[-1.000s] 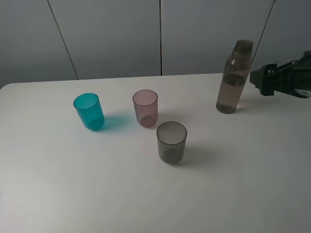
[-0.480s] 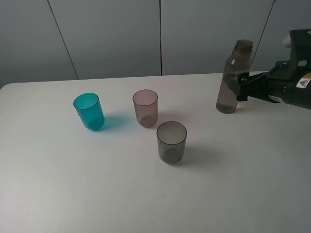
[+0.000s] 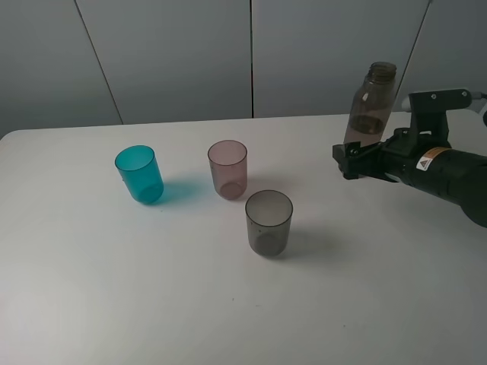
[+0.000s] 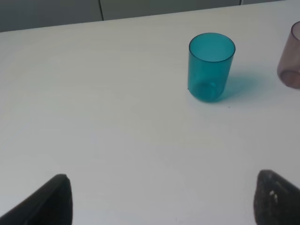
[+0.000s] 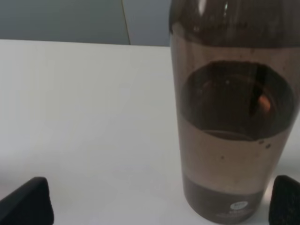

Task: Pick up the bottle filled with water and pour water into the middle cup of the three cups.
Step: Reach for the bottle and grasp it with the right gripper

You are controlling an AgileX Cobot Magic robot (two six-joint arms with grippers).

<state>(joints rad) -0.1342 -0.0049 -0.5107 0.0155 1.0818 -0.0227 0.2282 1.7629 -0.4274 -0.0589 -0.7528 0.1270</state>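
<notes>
The smoky grey-brown bottle (image 3: 370,103) stands upright at the back right of the table, partly filled with water. My right gripper (image 3: 348,161) is open at the bottle's lower half and covers its base in the high view. In the right wrist view the bottle (image 5: 234,126) looms close, much nearer one fingertip (image 5: 286,199) than the other, and nothing grips it. The three cups stand apart: teal (image 3: 139,174), pale pink middle cup (image 3: 228,169), smoky grey (image 3: 268,222). My left gripper (image 4: 164,206) is open and empty, short of the teal cup (image 4: 211,67).
A white table (image 3: 114,289) carries everything, with grey wall panels behind its back edge. The pink cup (image 4: 291,61) shows at the edge of the left wrist view. The right arm (image 3: 445,171) reaches in from the right side.
My right gripper has moved left from beside the bottle to its lower half, and its jaws have opened wider. Bottle and cups have stayed put.
</notes>
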